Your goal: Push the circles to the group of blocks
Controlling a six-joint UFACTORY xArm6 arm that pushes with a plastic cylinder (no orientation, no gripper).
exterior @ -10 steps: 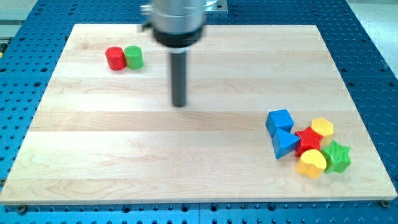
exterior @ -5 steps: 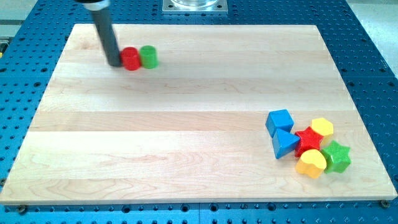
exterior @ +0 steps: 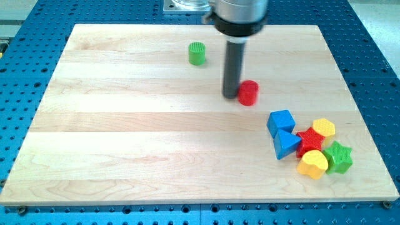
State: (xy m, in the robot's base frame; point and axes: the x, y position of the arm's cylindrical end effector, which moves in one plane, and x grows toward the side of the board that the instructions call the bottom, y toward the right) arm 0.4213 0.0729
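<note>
The red circle (exterior: 249, 92) lies right of the board's middle, a short way up and left of the group. My tip (exterior: 230, 95) touches its left side. The green circle (exterior: 197, 53) stands alone near the view's top, up and left of my tip. The group at the lower right holds a blue cube (exterior: 281, 120), a blue triangle (exterior: 285, 144), a red star (exterior: 310, 139), a yellow hexagon (exterior: 324, 128), a yellow heart (exterior: 312, 164) and a green star (exterior: 338, 156).
The wooden board (exterior: 125, 144) lies on a blue perforated table (exterior: 15, 94). The arm's wide grey body (exterior: 240, 15) hangs over the board's top edge.
My tip went from the red circle's left at the top left to the right and down, carrying the red circle towards the group. The green circle slid right and separated from the red one.
</note>
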